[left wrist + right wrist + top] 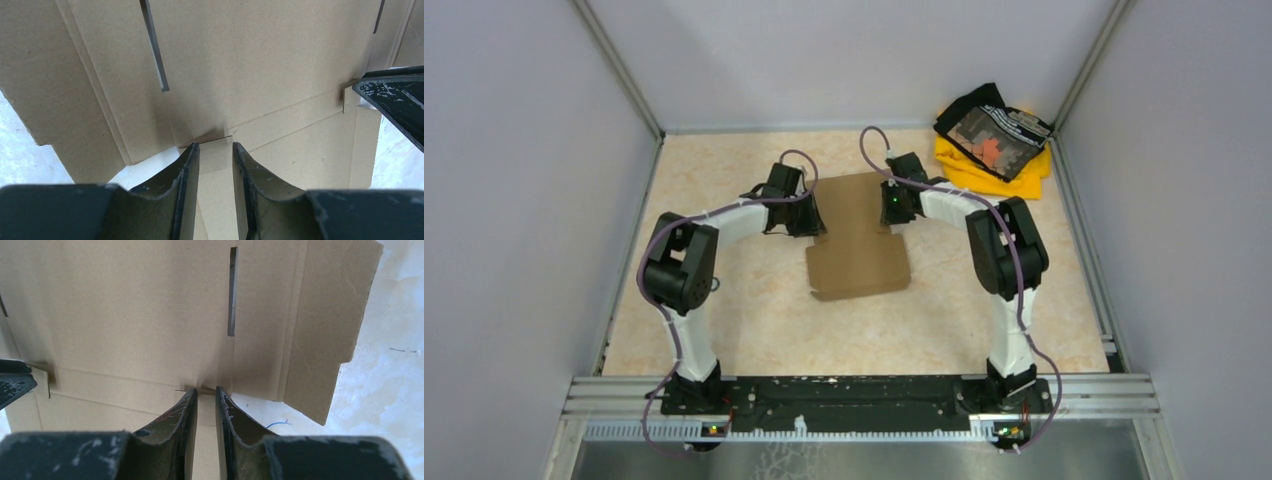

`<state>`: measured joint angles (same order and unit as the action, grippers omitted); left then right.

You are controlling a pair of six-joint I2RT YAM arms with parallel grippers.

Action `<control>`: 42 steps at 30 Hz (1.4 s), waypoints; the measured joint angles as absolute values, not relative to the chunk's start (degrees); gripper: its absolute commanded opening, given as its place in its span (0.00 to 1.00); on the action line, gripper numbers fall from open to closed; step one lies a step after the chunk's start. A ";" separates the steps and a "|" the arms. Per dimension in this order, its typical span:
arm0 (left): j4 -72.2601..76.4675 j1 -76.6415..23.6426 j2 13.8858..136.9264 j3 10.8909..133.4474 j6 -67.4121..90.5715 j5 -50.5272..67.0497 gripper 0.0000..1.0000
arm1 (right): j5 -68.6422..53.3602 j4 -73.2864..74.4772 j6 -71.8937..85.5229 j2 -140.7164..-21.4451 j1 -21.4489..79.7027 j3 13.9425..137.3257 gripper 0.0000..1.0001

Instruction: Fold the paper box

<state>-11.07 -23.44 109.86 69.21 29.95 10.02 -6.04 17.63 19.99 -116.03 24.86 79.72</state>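
The paper box (859,245) lies at the centre of the table (754,320), between the two arms. Its panels are spread open and largely flat. No wall stands and no lid is closed, so folding is judged to be at an early stage.

The left gripper (215,147) has its jaws narrowed on a small cardboard tab at a crease on its side of the box. The right gripper (206,390) does the same on the opposite side. Each appears to be a pinch, though the wrist views do not show contact cleanly.

Remaining steps: raise the walls, tuck the tabs into the slots, close the lid.
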 measured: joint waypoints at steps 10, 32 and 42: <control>-10.90 -25.26 111.15 70.59 29.95 7.53 0.36 | -0.80 17.56 18.96 -116.57 26.85 80.14 0.20; -11.22 -30.57 111.77 71.64 28.91 -2.48 0.35 | 10.37 15.33 18.06 -116.29 31.24 78.63 0.20; -9.08 -33.63 109.45 67.68 28.86 -5.17 0.35 | 13.93 8.54 19.44 -109.23 33.65 66.59 0.20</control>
